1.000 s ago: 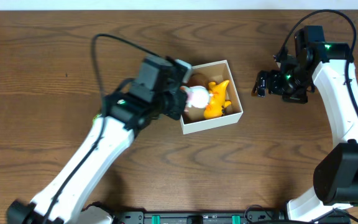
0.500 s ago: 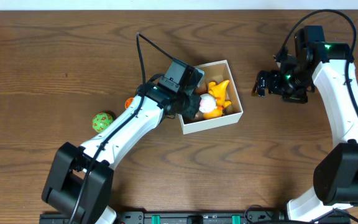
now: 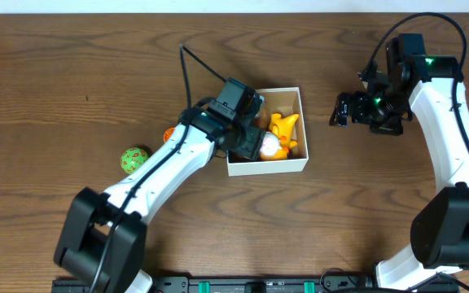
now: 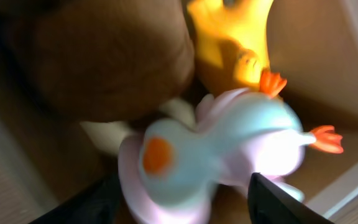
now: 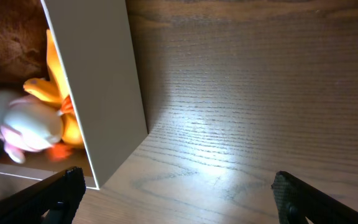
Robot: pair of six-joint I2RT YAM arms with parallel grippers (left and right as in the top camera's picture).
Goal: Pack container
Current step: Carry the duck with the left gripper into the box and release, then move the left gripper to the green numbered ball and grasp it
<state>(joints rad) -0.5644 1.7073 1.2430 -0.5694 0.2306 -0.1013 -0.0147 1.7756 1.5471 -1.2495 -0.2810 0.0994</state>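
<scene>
The container [image 3: 267, 166] is a shallow white box with a brown inside, just right of the table's middle. My left gripper [image 3: 249, 138] hangs over its left half, jaws apart. In the left wrist view a white and pink duck toy [image 4: 216, 149] lies blurred between the two dark fingers [image 4: 98, 199], with a gap on its right side. A yellow toy [image 4: 235, 43] and a brown plush toy [image 4: 104, 56] lie beside it in the box. My right gripper [image 3: 340, 110] is open over bare wood, right of the container's white wall [image 5: 98, 93].
A green ball [image 3: 135, 158] and a small orange thing [image 3: 168, 134] lie on the table left of the container, next to the left arm. The right arm reaches in along the right edge.
The left gripper carried the white and pink duck over the box, lowered it inside and opened its jaws. The box has turned square and shifted a little toward the left. The right arm stayed still.
</scene>
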